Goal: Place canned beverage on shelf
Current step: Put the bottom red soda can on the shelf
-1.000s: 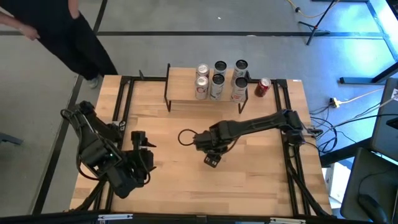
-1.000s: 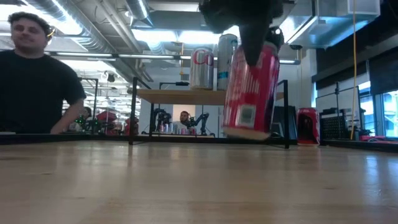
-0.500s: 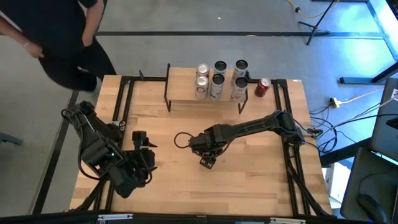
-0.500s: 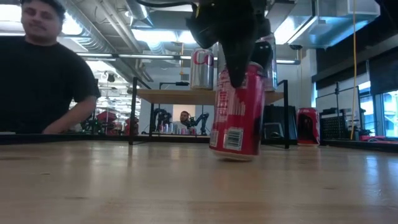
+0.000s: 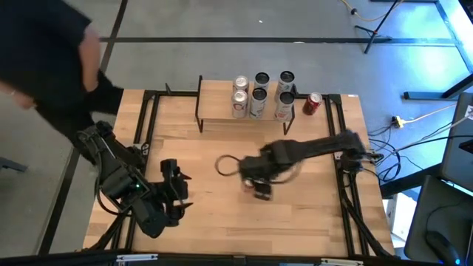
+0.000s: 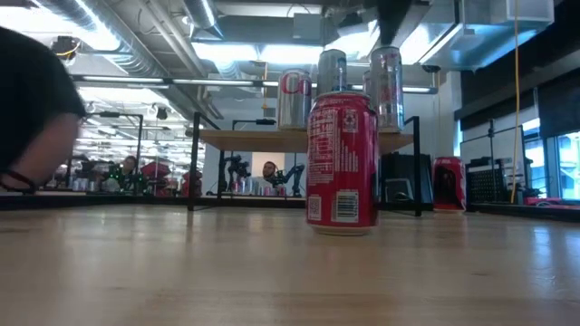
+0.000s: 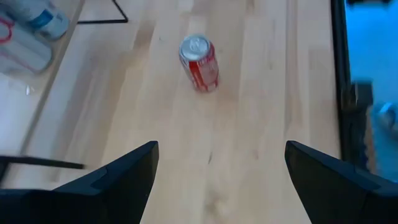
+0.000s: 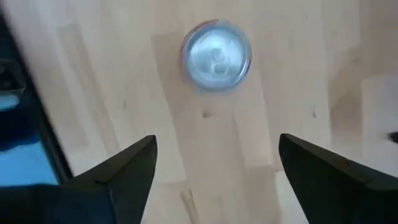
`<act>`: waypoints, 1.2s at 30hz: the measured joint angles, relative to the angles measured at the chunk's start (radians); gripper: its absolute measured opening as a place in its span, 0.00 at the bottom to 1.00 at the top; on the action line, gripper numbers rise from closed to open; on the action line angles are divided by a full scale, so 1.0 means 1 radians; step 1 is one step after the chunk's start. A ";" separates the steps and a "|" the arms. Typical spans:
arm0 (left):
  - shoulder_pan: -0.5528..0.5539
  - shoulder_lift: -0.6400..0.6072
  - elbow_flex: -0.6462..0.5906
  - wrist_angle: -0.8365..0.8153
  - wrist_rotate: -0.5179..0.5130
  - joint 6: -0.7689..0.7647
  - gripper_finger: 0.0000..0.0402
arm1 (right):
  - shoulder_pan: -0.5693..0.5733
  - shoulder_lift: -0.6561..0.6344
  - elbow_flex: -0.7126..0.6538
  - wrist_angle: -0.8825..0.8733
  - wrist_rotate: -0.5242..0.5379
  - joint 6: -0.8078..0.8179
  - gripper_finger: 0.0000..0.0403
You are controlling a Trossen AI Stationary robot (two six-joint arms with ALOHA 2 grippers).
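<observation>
A red can [image 6: 342, 163] stands upright on its base on the wooden tabletop, near the middle; its silver top shows in the right wrist view [image 8: 216, 55] and the whole can shows in the left wrist view [image 7: 199, 62]. My right gripper [image 8: 216, 149] hangs open above it, pointing down, touching nothing; in the high view [image 5: 260, 186] it covers the can. My left gripper [image 7: 221, 146] is open and empty at the near left [image 5: 174, 189]. The shelf [image 5: 222, 112] stands at the far edge with several cans [image 5: 259, 94] on its top.
Another red can [image 5: 312, 103] stands on the table just right of the shelf and also shows in the low view [image 6: 450, 184]. A person in dark clothing [image 5: 44, 66] leans in at the far left corner. Black frame rails [image 5: 148, 125] run along the table's sides.
My right gripper has lowered the tilted red can onto the table, let go of it and gone up to the top edge of the low view. The can now stands upright on its own. The person has moved at the far left.
</observation>
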 joint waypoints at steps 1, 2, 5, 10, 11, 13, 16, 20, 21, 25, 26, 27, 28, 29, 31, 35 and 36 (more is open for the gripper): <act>0.011 0.003 -0.001 0.015 -0.005 -0.027 0.84 | 0.017 -0.030 -0.011 -0.004 0.019 -0.010 0.79; 0.022 0.008 -0.001 0.031 -0.011 -0.058 0.84 | 0.034 -0.063 -0.030 0.003 0.042 -0.013 0.79; 0.068 0.036 -0.002 0.105 -0.041 -0.154 0.84 | 0.087 -0.165 -0.130 0.040 0.115 -0.026 0.78; 0.161 0.115 -0.002 0.271 -0.107 -0.296 0.84 | 0.166 -0.375 -0.438 0.147 0.176 -0.028 0.78; 0.179 0.135 -0.002 0.311 -0.117 -0.315 0.84 | 0.178 -0.421 -0.509 0.175 0.176 -0.016 0.78; 0.216 0.176 -0.002 0.376 -0.128 -0.349 0.84 | 0.197 -0.521 -0.646 0.234 0.173 0.027 0.78; 0.272 0.234 -0.002 0.449 -0.135 -0.399 0.84 | 0.216 -0.659 -0.819 0.305 0.176 0.091 0.78; 0.334 0.309 -0.003 0.477 -0.144 -0.460 0.84 | 0.225 -0.809 -0.982 0.363 0.178 0.157 0.78; 0.349 0.327 -0.003 0.481 -0.138 -0.470 0.84 | 0.223 -0.841 -1.012 0.377 0.177 0.176 0.78; 0.397 0.377 -0.003 0.509 -0.065 -0.475 0.84 | 0.223 -0.934 -1.093 0.396 0.177 0.204 0.78; 0.404 0.389 -0.003 0.517 -0.059 -0.475 0.84 | 0.223 -0.949 -1.106 0.401 0.177 0.204 0.78; 0.409 0.398 -0.003 0.524 -0.054 -0.475 0.84 | 0.223 -0.962 -1.118 0.407 0.178 0.204 0.78; 0.413 0.405 -0.003 0.529 -0.049 -0.474 0.84 | 0.222 -0.973 -1.127 0.408 0.180 0.205 0.78; 0.417 0.415 -0.003 0.530 -0.044 -0.475 0.84 | 0.223 -0.981 -1.133 0.409 0.187 0.205 0.78; 0.425 0.421 -0.003 0.521 -0.033 -0.476 0.84 | 0.223 -0.986 -1.137 0.412 0.190 0.205 0.78; 0.445 0.437 -0.003 0.538 -0.030 -0.479 0.84 | 0.223 -0.986 -1.139 0.415 0.186 0.205 0.78; 0.447 0.442 -0.004 0.537 -0.023 -0.479 0.84 | 0.223 -0.986 -1.139 0.416 0.187 0.205 0.78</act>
